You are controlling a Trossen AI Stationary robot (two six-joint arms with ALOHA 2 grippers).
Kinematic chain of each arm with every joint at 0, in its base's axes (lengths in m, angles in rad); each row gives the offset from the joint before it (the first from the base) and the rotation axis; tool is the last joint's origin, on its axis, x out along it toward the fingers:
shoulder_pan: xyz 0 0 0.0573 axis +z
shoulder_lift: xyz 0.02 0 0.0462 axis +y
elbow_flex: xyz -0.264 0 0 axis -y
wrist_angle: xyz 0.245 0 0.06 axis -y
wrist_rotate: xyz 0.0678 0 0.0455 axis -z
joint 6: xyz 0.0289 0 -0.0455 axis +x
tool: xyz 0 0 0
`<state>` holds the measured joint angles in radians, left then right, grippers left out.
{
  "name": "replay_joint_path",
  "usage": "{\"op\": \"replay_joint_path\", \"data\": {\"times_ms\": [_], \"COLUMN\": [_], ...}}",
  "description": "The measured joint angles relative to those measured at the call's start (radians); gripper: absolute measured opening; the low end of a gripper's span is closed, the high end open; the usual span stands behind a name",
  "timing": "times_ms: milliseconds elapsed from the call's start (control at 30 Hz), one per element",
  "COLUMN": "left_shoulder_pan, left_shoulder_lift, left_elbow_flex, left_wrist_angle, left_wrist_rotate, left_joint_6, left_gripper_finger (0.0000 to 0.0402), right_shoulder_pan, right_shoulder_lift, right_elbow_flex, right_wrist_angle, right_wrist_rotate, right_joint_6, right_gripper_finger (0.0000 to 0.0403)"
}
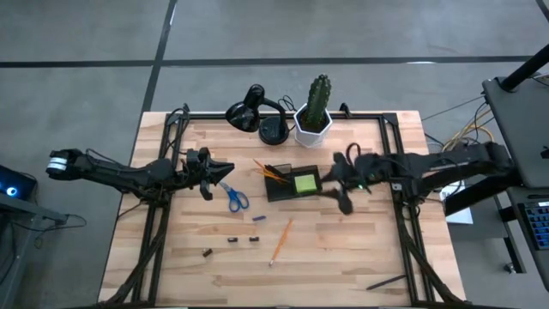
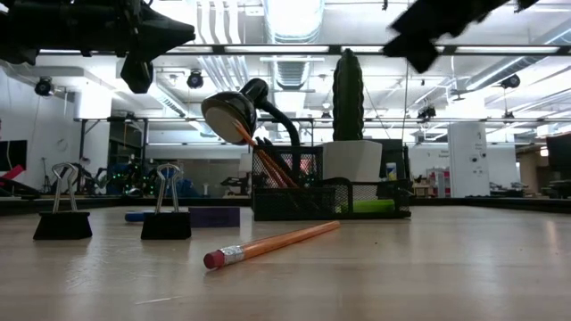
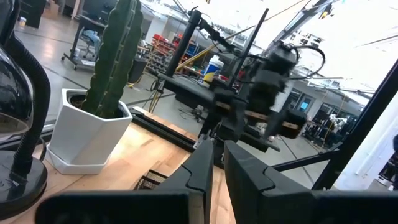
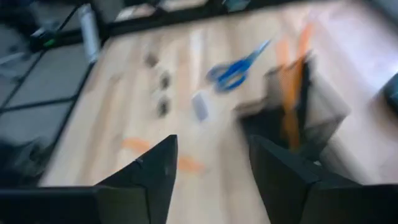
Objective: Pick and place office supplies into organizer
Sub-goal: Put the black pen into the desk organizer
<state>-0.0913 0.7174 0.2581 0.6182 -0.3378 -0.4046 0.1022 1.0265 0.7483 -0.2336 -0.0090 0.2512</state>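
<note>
The dark organizer point(image 1: 290, 184) stands mid-table with a lime-green sticky pad point(image 1: 305, 182) and orange pencils point(image 1: 273, 172) leaning in it. Blue-handled scissors point(image 1: 237, 199) lie flat to its left. A loose orange pencil point(image 1: 281, 240) and small dark binder clips point(image 1: 232, 239) rest on the wood nearer the front edge. My right gripper point(image 1: 337, 182) hovers open by the organizer's right end, its fingers point(image 4: 158, 171) with nothing between them. My left gripper point(image 1: 219, 170) waits shut and raised left of the scissors.
A black desk lamp point(image 1: 257, 113) and a cactus in a white pot point(image 1: 315, 110) stand at the far edge behind the organizer. A small bluish block point(image 1: 257, 220) lies near the clips and a black pen point(image 1: 386, 281) at the front right. Dark frame rails run along both sides.
</note>
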Motion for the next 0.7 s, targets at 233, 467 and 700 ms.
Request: {"op": "replay_joint_path", "data": {"times_ms": [233, 467, 700], "left_shoulder_pan": [0.0, 0.0, 0.0], "left_shoulder_lift": [0.0, 0.0, 0.0], "left_elbow_flex": [0.0, 0.0, 0.0], "left_wrist_angle": [-0.001, -0.001, -0.002], "left_wrist_rotate": [-0.011, -0.019, -0.019], "left_joint_6": [0.0, 0.001, -0.001], "left_gripper_finger": [0.0024, 0.0024, 0.0024], "right_shoulder_pan": [0.235, 0.462, 0.679], "right_shoulder_lift": [-0.058, -0.033, 0.056], "right_elbow_flex": [0.0, 0.0, 0.0], "right_wrist_angle": [-0.193, -0.275, -0.348], "right_wrist_rotate": [0.0, -0.05, -0.149], "right_joint_6": [0.239, 0.544, 0.762], "right_gripper_finger": [0.0201, 0.0201, 0.0201]}}
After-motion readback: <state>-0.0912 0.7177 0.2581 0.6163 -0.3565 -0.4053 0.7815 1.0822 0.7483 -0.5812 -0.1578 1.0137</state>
